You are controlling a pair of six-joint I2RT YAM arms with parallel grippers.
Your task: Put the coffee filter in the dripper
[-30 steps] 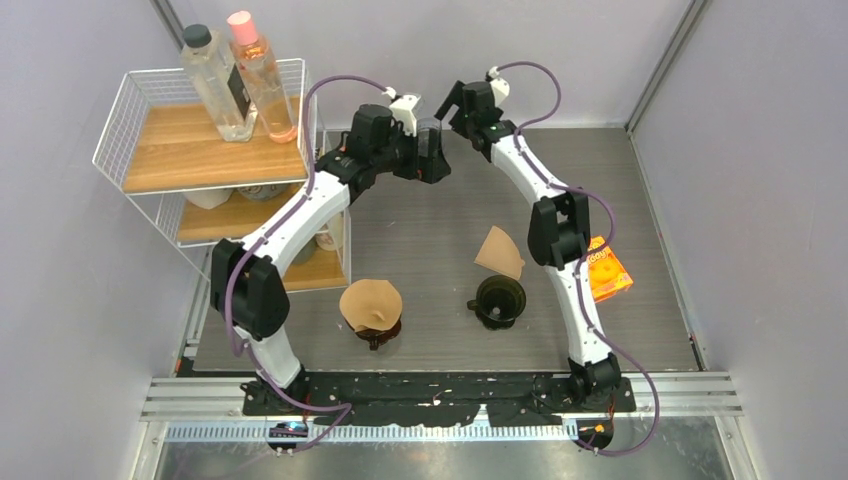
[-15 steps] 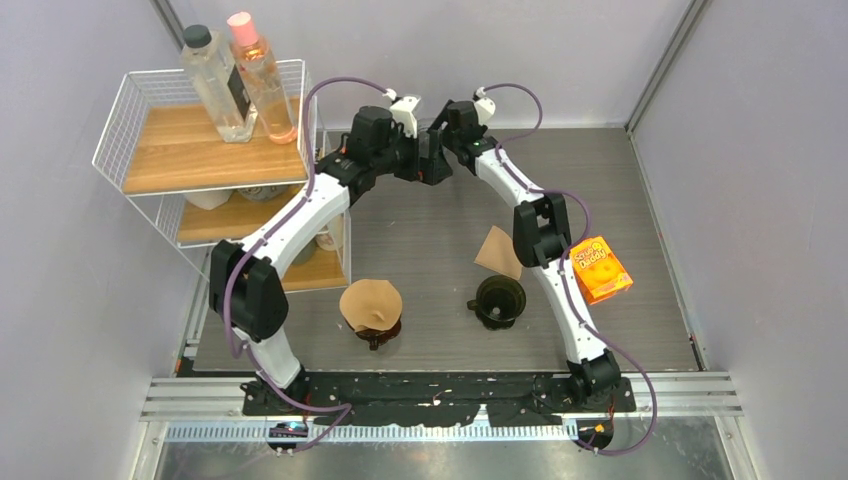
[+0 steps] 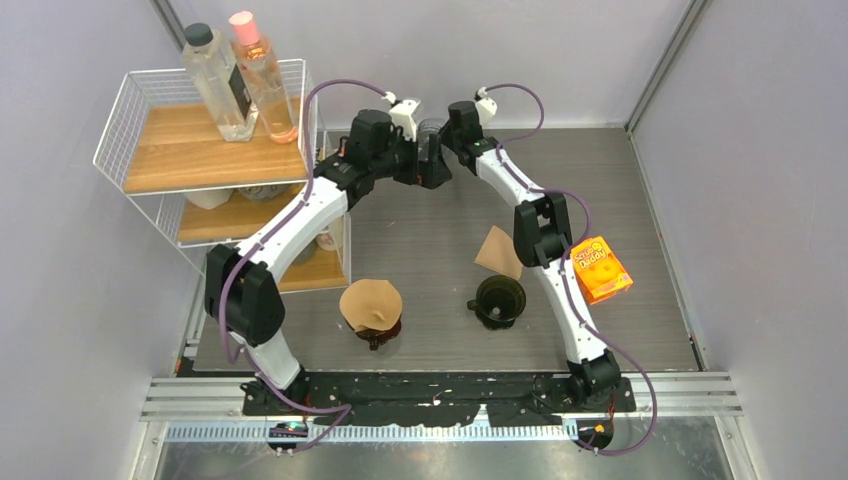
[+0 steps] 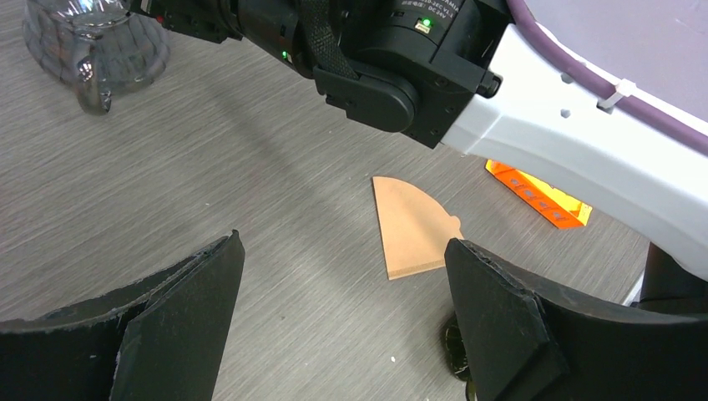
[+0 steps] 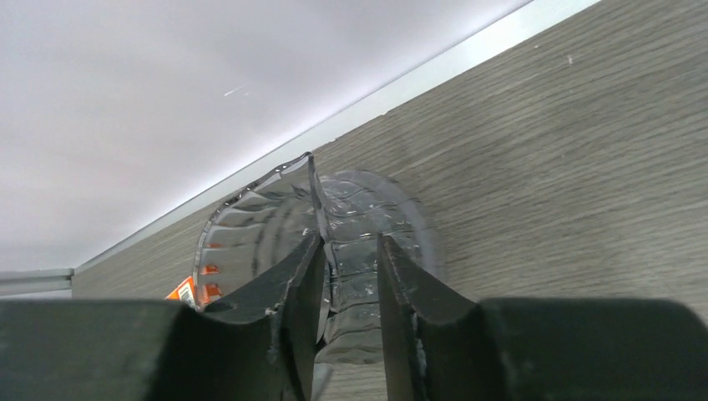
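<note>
Worktop (image 3: 430, 230): your task looks barely begun | left gripper (image 4: 342, 246) fingers wide apart, empty | right gripper (image 5: 346, 242) fingers pinched on glass server (image 5: 250, 225) at far edge | coffee filter (image 3: 499, 252) flat just beside black dripper (image 3: 497, 298), not yet placed.

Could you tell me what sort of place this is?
Probably a robotics lab test cell staged as a coffee corner: two arms bolted to a rail on a panel-walled table, with a black dripper, a loose coffee filter and a wire shelf of bottles.
</note>
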